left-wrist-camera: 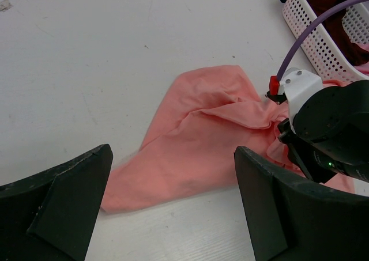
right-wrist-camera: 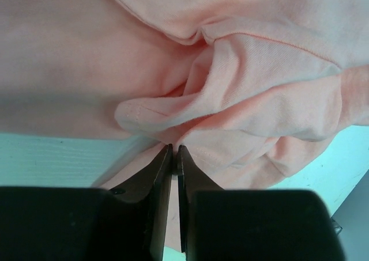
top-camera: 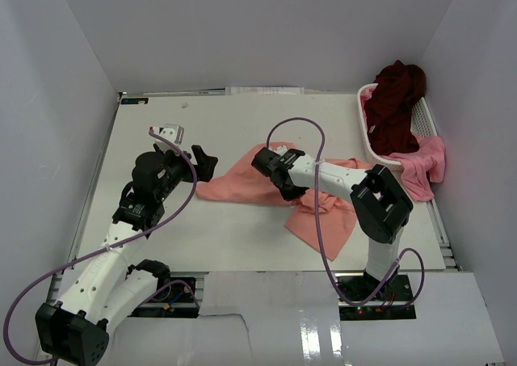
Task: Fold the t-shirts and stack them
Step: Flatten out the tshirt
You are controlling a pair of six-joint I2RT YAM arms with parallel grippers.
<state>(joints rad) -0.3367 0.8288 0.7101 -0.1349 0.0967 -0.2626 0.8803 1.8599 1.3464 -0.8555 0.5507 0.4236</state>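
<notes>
Table (top-camera: 242,229) L & front of salmon-pink t-shirt (top-camera: 234,184) lay bare; right arm (top-camera: 331,180) sat across shirt's mid; basket (top-camera: 366,140) walled far-R corner.

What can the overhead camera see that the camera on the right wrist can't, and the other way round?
Only the overhead view shows the white slatted plastic basket, the dark maroon cloth t-shirt heaped in it, the brighter pink t-shirt draped over its rim, and the left arm. Only the right wrist view shows how the right gripper is closed on a fold's edge. Both show the crumpled salmon-pink cloth t-shirt on the white table.
</notes>
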